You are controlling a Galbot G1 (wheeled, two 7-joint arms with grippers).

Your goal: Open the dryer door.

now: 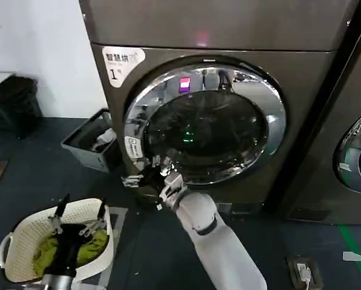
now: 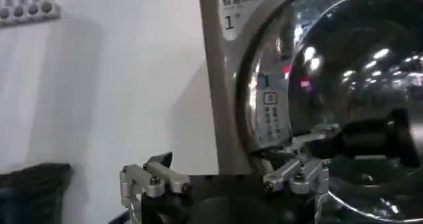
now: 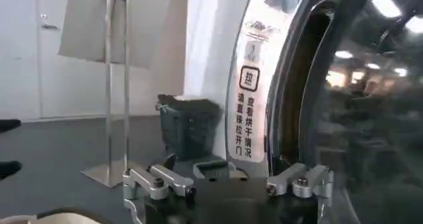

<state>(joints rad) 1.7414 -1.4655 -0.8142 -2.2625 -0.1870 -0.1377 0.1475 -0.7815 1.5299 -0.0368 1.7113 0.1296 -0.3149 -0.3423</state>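
Observation:
The dryer [image 1: 228,24] is a bronze-grey machine with a white "1" sticker [image 1: 121,63]. Its dryer door [image 1: 205,124], a chrome ring around dark glass, lies against the front. My right gripper [image 1: 145,175] is open at the door's lower left rim. In the right wrist view its fingers [image 3: 158,182] spread wide just before the chrome edge, which carries a label [image 3: 250,106]. My left gripper [image 1: 78,219] hangs open over a white basket [image 1: 11,254], holding nothing. The left wrist view looks past that gripper [image 2: 225,179] at the dryer door [image 2: 357,80].
The basket holds a green cloth [image 1: 44,254]. A grey crate [image 1: 86,145] stands on the floor left of the dryer. A neighbouring machine [image 1: 355,151] is on the right. A power strip [image 1: 304,272] lies at the lower right. A metal stand [image 3: 115,80] rises farther off.

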